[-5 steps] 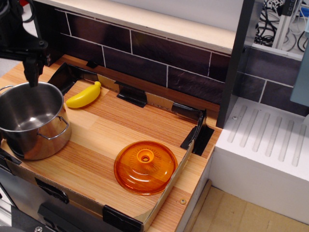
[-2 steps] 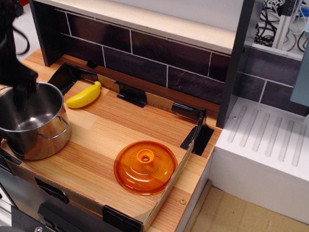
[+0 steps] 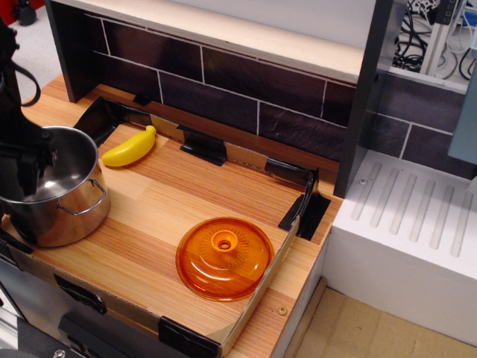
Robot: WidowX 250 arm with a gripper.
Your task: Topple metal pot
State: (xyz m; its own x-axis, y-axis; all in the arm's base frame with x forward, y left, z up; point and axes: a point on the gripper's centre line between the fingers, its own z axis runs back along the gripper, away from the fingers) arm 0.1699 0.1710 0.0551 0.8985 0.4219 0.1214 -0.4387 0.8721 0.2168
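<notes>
Where the wooden table (image 3: 186,201) meets the left edge of the view, the metal pot (image 3: 63,201) stands upright near the front corner, one thin wire handle on its right side. The black claw (image 3: 26,168) reaches down inside it — dark against the shiny inner wall — and I cannot tell whether its fingers are spread or pressed together. A yellow banana (image 3: 130,149) lies just behind the pot, apart from it, near the back of the table. An orange domed lid (image 3: 223,257) rests knob-up toward the front right, well apart from the pot. Low cardboard edging held by black brackets rims the table. Behind runs a wall of dark tiles (image 3: 246,89) under a pale shelf (image 3: 223,33); to the right stands a white ribbed unit (image 3: 417,216) — beyond it, tangled cables at the top corner.
</notes>
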